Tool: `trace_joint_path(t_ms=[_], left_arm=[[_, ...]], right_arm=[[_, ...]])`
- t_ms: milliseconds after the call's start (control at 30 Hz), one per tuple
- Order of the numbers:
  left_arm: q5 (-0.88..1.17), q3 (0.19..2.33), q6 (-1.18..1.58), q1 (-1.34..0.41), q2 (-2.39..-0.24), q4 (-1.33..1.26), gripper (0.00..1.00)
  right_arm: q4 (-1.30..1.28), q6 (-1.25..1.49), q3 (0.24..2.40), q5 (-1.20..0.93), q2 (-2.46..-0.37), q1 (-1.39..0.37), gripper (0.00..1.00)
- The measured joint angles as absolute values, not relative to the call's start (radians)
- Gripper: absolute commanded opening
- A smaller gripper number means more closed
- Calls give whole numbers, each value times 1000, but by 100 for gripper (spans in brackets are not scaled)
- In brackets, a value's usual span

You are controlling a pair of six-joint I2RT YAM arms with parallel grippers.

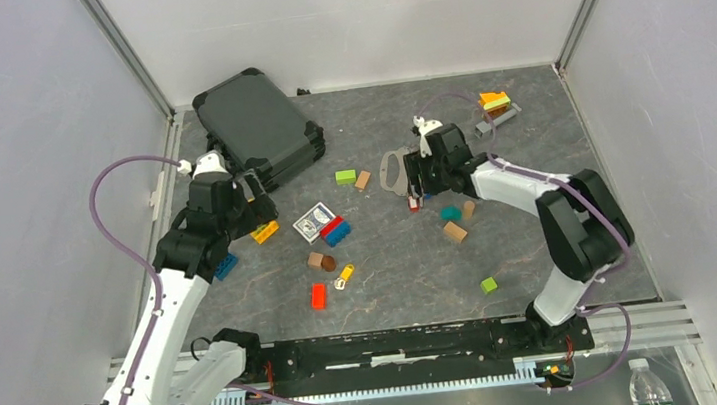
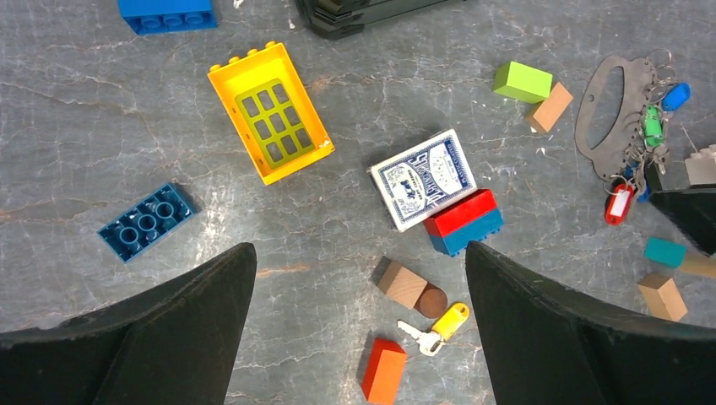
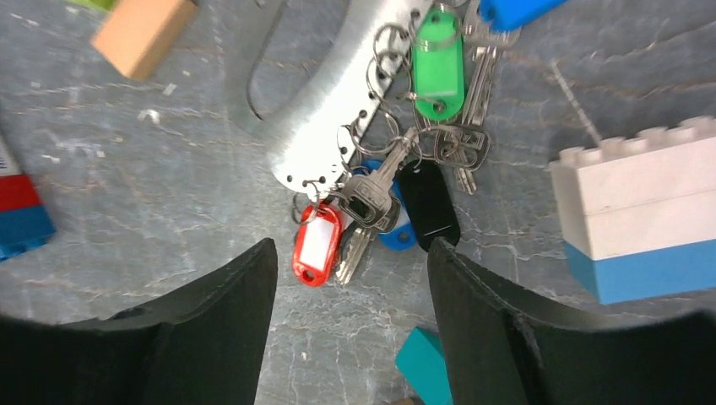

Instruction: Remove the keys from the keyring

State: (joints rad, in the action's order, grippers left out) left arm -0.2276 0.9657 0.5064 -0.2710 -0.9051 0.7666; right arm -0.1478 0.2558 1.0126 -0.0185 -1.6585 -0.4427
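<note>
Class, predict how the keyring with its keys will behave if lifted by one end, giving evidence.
The keyring looks like flat cut metal, so it should stay stiff. The keys hang on small loose rings, so they would probably dangle, swing and tangle. Pushed, the bunch would likely slide and drag, not roll, since everything lies flat.
</note>
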Motion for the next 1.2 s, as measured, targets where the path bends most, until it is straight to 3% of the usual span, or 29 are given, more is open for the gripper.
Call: trace_joint_path(t_ms=[300, 533, 767, 1033, 1200], left_arm=[[-177, 959, 488, -271, -929, 752, 100], [-153, 958, 488, -271, -933, 748, 100], [-126, 955, 488, -271, -943, 739, 100], [-89, 947, 488, -271, -949, 717, 100], [17, 909, 489, -274, -931, 640, 100]], right_arm=[[-127, 269, 1042, -19, -1795, -455, 58], [-117, 274, 1045, -7, -1809, -483, 41], [-122, 268, 1053, 22, -1815, -493, 0], [-165, 244, 1059, 27, -1792, -498, 0], [-202, 207, 1059, -6, -1670, -501, 0]])
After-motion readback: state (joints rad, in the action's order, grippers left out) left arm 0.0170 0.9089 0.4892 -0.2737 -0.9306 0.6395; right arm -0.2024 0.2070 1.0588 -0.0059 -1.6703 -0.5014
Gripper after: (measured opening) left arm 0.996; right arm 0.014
